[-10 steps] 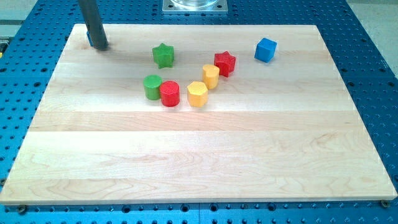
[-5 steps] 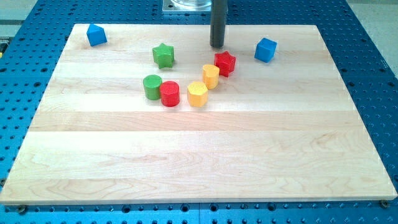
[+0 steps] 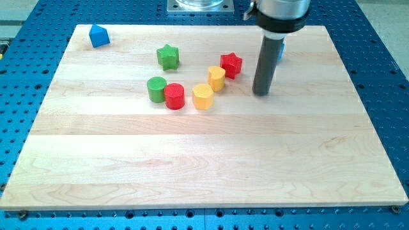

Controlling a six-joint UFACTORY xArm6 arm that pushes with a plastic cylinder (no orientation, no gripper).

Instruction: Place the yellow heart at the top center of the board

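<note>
The near half of the wooden surface [image 3: 192, 166] carries nothing. Farther back, a loose cluster sits a little left of centre: a green cylinder [image 3: 156, 89] touching a red cylinder [image 3: 174, 96], then a yellow hexagon [image 3: 202, 96] just beside, and the yellow heart [image 3: 216, 78] right behind it. A red star [image 3: 231, 64] stands just to the heart's upper right. My tip [image 3: 261, 93] rests on the surface to the view's right of the heart and star, near but apart. There is no claw, just the rod. Behind, a green star [image 3: 168, 57]; a blue block [image 3: 280, 51] mostly hidden by the rod; another blue block [image 3: 98, 36] at the far left corner.
</note>
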